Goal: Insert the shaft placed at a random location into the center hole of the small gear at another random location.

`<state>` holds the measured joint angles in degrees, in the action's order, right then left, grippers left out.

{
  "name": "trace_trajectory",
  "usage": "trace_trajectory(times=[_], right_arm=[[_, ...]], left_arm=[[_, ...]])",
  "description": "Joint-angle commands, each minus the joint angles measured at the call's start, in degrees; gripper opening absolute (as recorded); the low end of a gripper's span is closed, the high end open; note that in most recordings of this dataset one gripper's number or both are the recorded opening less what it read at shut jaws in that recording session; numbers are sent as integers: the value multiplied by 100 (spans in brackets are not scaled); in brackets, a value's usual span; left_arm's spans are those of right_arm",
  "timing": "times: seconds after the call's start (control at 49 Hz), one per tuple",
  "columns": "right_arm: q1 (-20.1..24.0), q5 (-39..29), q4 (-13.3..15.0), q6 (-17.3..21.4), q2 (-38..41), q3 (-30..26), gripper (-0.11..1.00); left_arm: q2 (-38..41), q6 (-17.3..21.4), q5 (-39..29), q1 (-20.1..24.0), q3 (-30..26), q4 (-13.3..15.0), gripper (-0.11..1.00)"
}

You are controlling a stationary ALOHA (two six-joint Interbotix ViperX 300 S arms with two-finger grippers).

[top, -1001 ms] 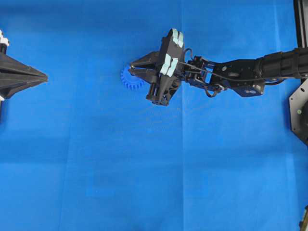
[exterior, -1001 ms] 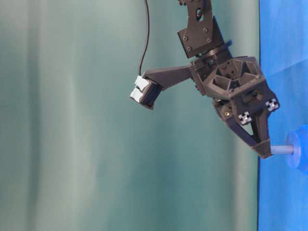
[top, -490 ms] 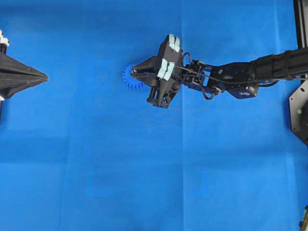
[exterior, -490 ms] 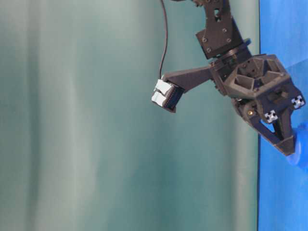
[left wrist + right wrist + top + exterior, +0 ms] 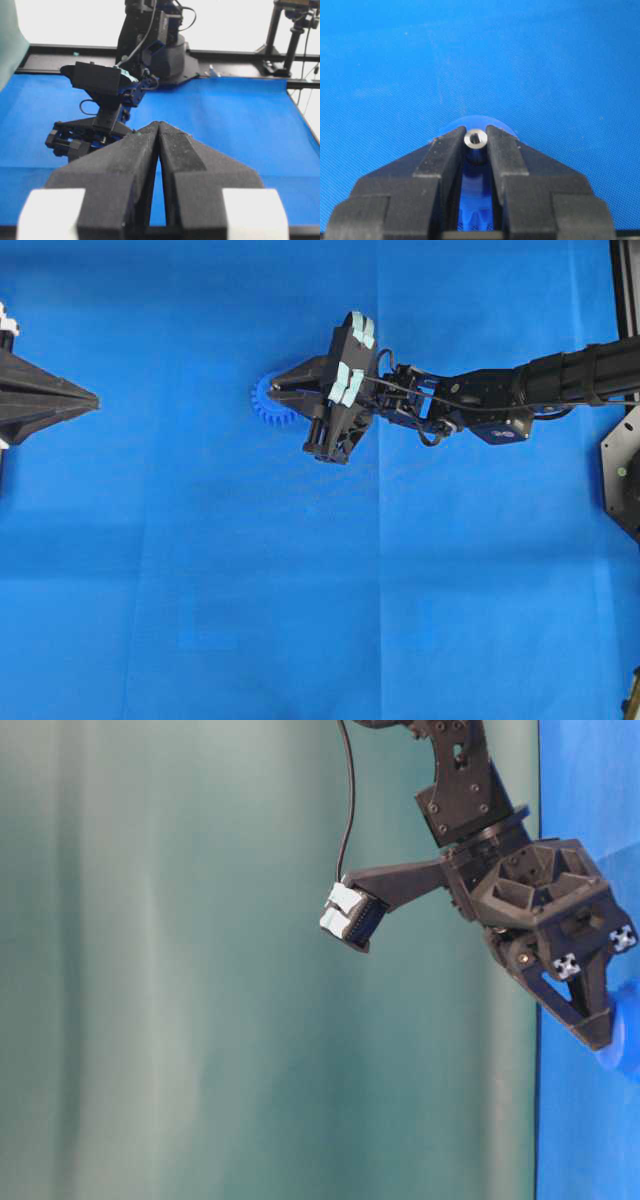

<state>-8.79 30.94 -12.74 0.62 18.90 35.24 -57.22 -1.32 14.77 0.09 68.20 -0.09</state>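
Observation:
My right gripper [image 5: 273,392] reaches in from the right and is shut on the shaft [image 5: 475,138], a small silvery pin seen end-on between the fingertips [image 5: 451,145]. The small blue gear [image 5: 264,412] lies on the cloth right under those tips, partly covered. In the table-level view the gripper tip [image 5: 600,1038] rests against the gear [image 5: 630,1050] and no shaft shows between them. The center hole is hidden by the shaft and fingers. My left gripper [image 5: 95,398] is shut and empty at the far left, well away from the gear.
A blue cloth [image 5: 300,590] covers the table. The right arm [image 5: 500,395] stretches across the upper right. A black frame [image 5: 622,470] stands at the right edge. The right arm's base [image 5: 165,45] stands at the far end in the left wrist view.
My right gripper has come down onto the gear. A second ago a length of shaft showed between the tip and the hub; now the tip sits against the gear. The left arm has not moved.

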Motion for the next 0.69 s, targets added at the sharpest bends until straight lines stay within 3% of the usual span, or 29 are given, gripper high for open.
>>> trace_trajectory(times=[0.0,0.49,0.572,0.674], right_arm=[[-9,-9,0,-26,-88,-79,3],[18,-185,88,-9,-97,-105,5],[35,-193,88,-9,-123,-123,20],[35,-220,70,-9,-193,-123,49]], left_arm=[[26,0,53,0,-62,-9,0],[26,-9,44,0,-62,0,0],[26,-9,35,0,-62,0,0],[18,-9,35,-9,-62,-9,0]])
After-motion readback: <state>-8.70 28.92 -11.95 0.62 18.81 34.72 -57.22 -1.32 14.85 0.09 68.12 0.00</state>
